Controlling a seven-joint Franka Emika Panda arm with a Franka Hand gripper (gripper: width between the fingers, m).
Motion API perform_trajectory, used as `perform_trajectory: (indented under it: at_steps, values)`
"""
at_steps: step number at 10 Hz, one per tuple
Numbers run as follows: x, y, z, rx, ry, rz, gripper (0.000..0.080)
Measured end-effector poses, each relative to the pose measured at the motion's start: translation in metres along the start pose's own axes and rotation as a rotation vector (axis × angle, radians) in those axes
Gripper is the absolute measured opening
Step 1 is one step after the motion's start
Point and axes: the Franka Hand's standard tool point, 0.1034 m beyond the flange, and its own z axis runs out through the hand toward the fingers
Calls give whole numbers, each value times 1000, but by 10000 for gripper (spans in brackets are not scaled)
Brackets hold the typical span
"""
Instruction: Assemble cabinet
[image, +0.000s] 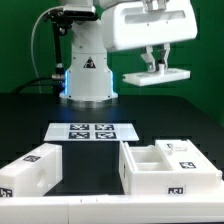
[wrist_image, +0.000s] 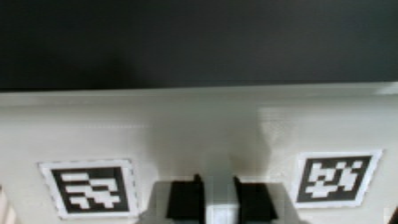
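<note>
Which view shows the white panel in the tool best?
The exterior view: the white panel hangs whole in the tool, with its outline clear against the green background. The wrist view shows only part of its face, close up, with two tags, and the sides are cut off.

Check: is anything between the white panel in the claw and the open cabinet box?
Nothing visible does. The white flat plastic panel hangs in the claw above the black table; the open white plastic cabinet box sits nearer the camera, clear air between. The marker board and white closed block lie toward the exterior view's left.
</note>
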Motion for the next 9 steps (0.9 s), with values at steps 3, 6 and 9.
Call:
perform_trajectory:
  at_steps: [3,6,9]
  values:
    - [2,9,-2,27,-26,-64,66]
    - [40,42,-10,128,-1,-149,66]
    - [68,63,-12,116,40,-320,66]
